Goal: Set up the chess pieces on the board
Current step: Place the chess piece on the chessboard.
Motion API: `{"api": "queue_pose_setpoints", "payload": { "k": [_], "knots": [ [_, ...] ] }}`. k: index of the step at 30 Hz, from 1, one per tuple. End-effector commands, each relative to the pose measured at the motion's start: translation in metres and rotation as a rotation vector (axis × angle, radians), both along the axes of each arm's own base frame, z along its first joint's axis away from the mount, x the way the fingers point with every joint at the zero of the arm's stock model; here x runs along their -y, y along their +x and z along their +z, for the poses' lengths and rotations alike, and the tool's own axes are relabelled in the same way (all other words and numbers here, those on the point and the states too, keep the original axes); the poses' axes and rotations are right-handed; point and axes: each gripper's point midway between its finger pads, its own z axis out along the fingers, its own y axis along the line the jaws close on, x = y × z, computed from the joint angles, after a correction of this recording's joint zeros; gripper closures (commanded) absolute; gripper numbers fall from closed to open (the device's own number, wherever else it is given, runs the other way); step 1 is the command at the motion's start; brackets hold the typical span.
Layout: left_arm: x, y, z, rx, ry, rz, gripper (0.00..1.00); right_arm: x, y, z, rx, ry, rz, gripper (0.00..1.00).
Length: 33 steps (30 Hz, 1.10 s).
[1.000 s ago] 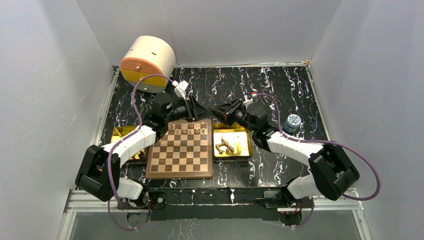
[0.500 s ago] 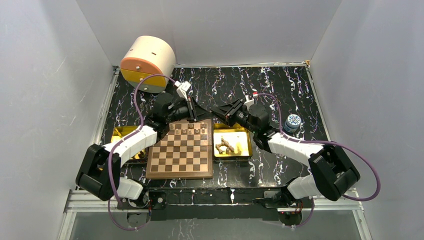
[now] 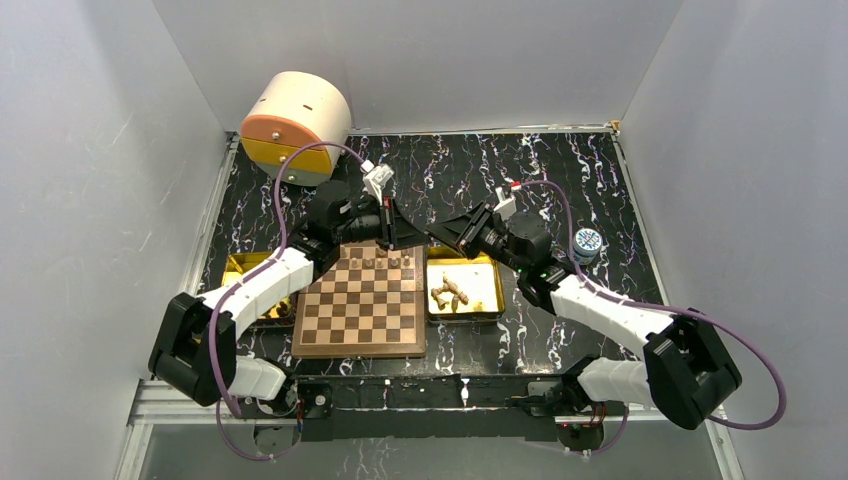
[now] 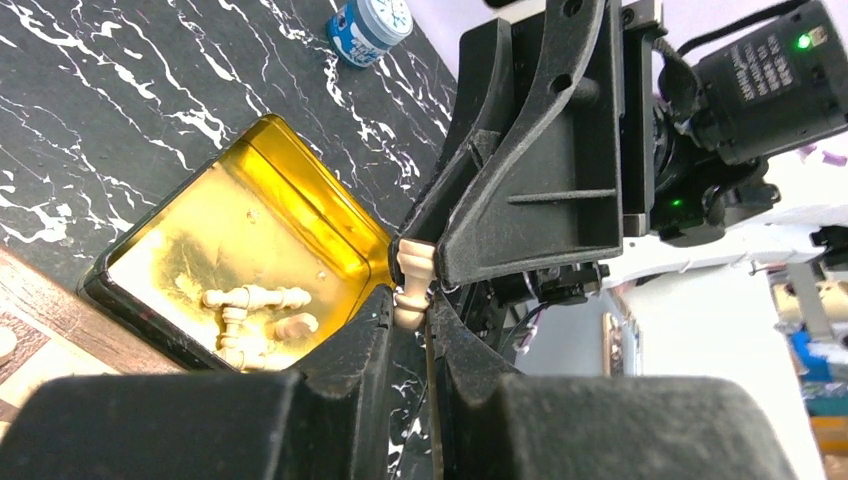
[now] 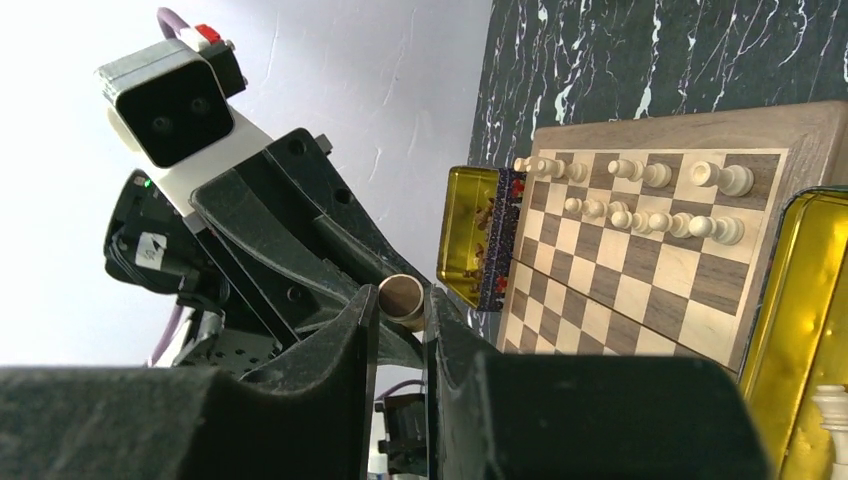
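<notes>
Right now I see the left jaws and the right jaws meet tip to tip mid-frame in the top view, above the worktop (image 3: 600, 180) by the upper right corner of the board (image 3: 360, 320), both pinched narrow on one chess piece (image 4: 411, 282).

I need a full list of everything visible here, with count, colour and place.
board: one, brown and tan, centre.
standing pieces: about eight, tan, board's far rows.
right tray: one, gold, right of the board.
lying pieces: several, tan, in the right tray.
left tray: one, gold, left of the board.
round box: one, cream and orange, far left corner.
bottle: one, blue and white, right side.
table: one, black with white veins.
held piece: one, tan, between both claws.
left claw: one, black, shut on the held piece.
right claw: one, black, shut on the held piece.
</notes>
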Motion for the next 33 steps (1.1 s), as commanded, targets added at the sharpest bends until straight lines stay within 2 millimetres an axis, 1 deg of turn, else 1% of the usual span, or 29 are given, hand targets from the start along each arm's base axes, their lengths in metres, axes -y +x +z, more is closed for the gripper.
{"api": "queue_pose_setpoints", "payload": {
  "k": [1,5,7,10,13,16,19,22,23,24,25,26,30,33],
  "knots": [
    [-0.009,0.005,0.032,0.155,0.03,-0.017,1.0,0.002,-0.021,-0.007,0.084,-0.101,0.098,0.79],
    [-0.015,-0.004,0.027,0.18,0.087,-0.056,1.0,0.007,-0.03,-0.01,0.133,-0.132,0.123,0.8],
    [-0.016,-0.012,0.022,0.17,0.102,-0.1,1.0,0.007,-0.035,-0.015,0.18,-0.16,0.157,0.81],
    [-0.018,-0.018,0.016,0.17,0.144,-0.152,1.0,0.005,-0.04,-0.022,0.211,-0.213,0.216,0.83],
    [-0.02,-0.024,0.012,0.164,0.162,-0.175,1.0,0.002,-0.045,-0.021,0.223,-0.216,0.254,0.85],
    [-0.022,-0.023,0.011,0.164,0.181,-0.168,1.0,0.001,-0.047,-0.018,0.227,-0.198,0.26,0.86],
    [-0.024,-0.02,0.0,0.131,0.215,-0.155,0.9,0.001,-0.045,-0.016,0.212,-0.173,0.238,0.87],
    [-0.025,-0.023,-0.013,0.088,0.232,-0.172,0.86,0.001,-0.04,-0.017,0.188,-0.149,0.207,0.88],
    [-0.025,-0.024,-0.015,0.084,0.231,-0.171,0.83,0.002,-0.038,-0.018,0.175,-0.142,0.195,0.88],
    [-0.025,-0.024,-0.016,0.083,0.225,-0.165,0.77,0.002,-0.036,-0.018,0.165,-0.133,0.183,0.88],
    [-0.025,-0.024,-0.014,0.083,0.214,-0.148,0.71,0.003,-0.034,-0.017,0.153,-0.122,0.168,0.88],
    [-0.025,-0.023,-0.013,0.088,0.201,-0.132,0.66,0.004,-0.032,-0.016,0.143,-0.109,0.153,0.88],
    [-0.022,-0.024,0.003,0.116,0.095,-0.075,0.54,0.01,-0.026,-0.005,0.121,-0.046,0.09,0.88],
    [-0.021,-0.022,0.019,0.119,0.009,-0.018,0.46,0.013,-0.023,0.009,0.13,0.005,0.066,0.88]
  ]
}}
